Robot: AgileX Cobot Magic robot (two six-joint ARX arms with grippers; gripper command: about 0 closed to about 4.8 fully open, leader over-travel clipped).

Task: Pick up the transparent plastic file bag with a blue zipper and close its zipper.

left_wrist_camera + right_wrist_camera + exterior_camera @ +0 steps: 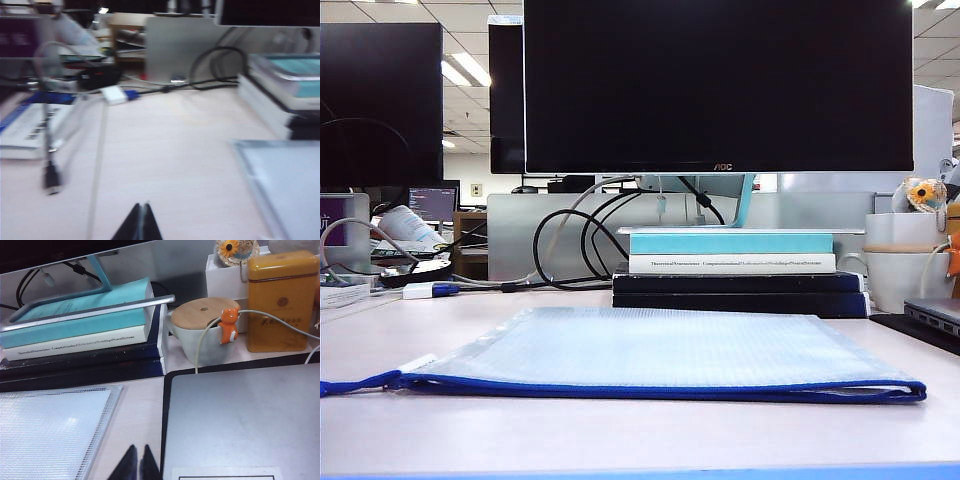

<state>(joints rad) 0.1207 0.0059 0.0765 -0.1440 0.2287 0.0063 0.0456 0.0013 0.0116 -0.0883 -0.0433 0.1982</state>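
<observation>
The bag (660, 350) lies flat on the table (620, 440), in front of the books (735, 265) under the monitor (720, 85). Its zipper (660, 390) runs along the near long edge, with the pull cord trailing off toward 9 o'clock at the table's left side.

Neither arm shows in the exterior view. In the left wrist view the left gripper (141, 222) hangs over bare table, jaws clenched together on nothing, with the bag's corner (285, 185) off at about 3 o'clock from the tips. In the right wrist view the right gripper (136, 464) has its jaws nearly together, empty, over the strip of table between the bag (50, 435) and a laptop (245, 420). A lidded mug (202, 330) and a yellow tin (280, 300) stand beyond the laptop.
</observation>
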